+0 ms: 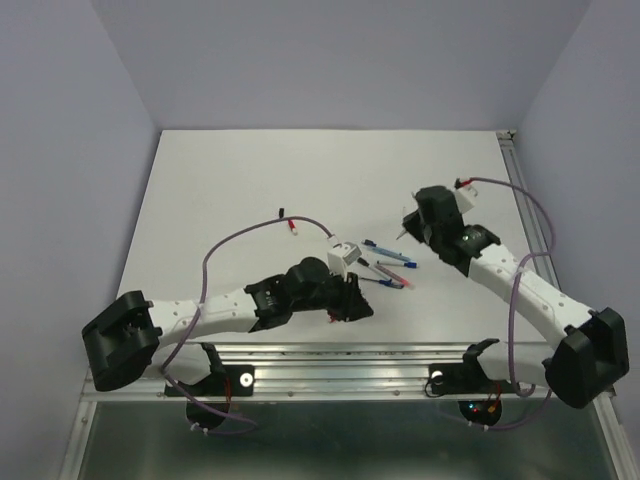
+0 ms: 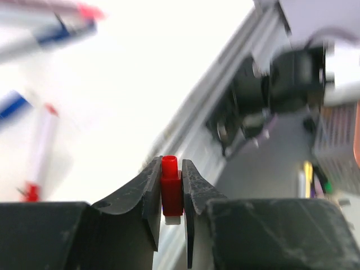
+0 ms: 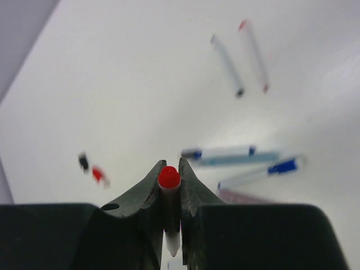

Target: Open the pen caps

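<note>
Red cap (image 2: 171, 188) is clamped between the left jaws, close to the metal rail (image 2: 194, 126) at the near edge of the counter (image 1: 230, 180). A pen (image 3: 169, 179) with a red end is pinched between the right jaws, which are pressed on its white barrel. Several other pens (image 1: 390, 268) are laid on the counter between the two pairs of jaws, some with blue ends. A loose black cap (image 3: 83, 162) and a loose red cap (image 3: 99, 175) are seen just beside each other, well apart from this group.
</note>
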`<state>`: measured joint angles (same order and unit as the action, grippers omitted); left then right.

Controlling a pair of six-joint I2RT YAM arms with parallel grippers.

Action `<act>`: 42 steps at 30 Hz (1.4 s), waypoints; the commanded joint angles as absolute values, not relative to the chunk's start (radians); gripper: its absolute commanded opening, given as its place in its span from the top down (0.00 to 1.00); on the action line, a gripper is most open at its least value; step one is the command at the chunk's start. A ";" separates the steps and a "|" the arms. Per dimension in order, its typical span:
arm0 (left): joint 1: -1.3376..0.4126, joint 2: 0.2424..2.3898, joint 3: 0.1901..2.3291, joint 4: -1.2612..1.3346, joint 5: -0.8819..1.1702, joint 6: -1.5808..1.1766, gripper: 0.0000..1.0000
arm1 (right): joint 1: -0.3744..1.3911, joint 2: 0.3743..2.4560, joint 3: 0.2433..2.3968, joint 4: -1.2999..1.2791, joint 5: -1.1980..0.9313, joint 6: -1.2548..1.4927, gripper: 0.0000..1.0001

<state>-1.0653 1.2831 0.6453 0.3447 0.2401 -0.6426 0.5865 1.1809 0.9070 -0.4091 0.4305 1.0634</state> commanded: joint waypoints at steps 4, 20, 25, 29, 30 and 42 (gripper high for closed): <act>-1.157 1.174 0.522 0.285 0.243 -0.744 1.00 | 0.348 1.351 1.168 -0.359 0.589 0.867 0.99; -0.775 1.295 0.830 -0.092 -0.084 -0.606 1.00 | 0.282 1.477 1.100 -0.374 0.440 0.733 0.99; -0.637 1.414 0.942 -0.144 -0.127 -0.581 1.00 | 0.247 1.528 1.081 -0.359 0.420 0.698 0.99; -0.555 1.506 1.005 -0.173 -0.169 -0.586 0.97 | 0.212 1.588 1.097 -0.373 0.414 0.681 0.99; -0.528 1.547 1.031 -0.185 -0.176 -0.581 0.91 | 0.207 1.610 1.098 -0.370 0.407 0.673 0.99; -0.362 1.770 1.109 -0.190 -0.166 -0.549 0.89 | 0.186 1.818 1.212 -0.397 0.445 0.561 0.99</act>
<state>-0.3882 1.7504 1.0660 -0.1738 -0.1413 -0.5777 0.1894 1.8030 1.1419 -0.3996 0.4030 0.6163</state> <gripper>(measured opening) 0.272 0.167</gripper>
